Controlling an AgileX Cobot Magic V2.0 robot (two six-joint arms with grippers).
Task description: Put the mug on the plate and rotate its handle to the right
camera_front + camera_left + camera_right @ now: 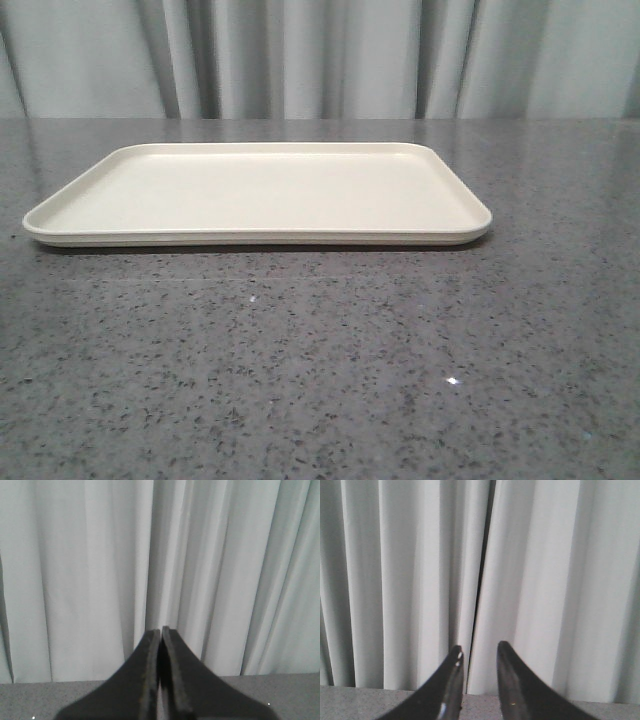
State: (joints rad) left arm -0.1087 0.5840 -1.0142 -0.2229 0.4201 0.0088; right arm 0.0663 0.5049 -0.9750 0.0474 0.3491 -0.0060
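A grey speckled stone table [320, 380] fills the foreground (small bright glints dot its polished surface). Behind its far edge hangs a pale curtain [320, 55] in vertical folds.

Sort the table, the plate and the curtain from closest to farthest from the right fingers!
1. Table, right by the right fingers.
2. Curtain, behind the table's far edge.
Plate: missing from the right wrist view, so unranked; the front view shows it lying on the table.
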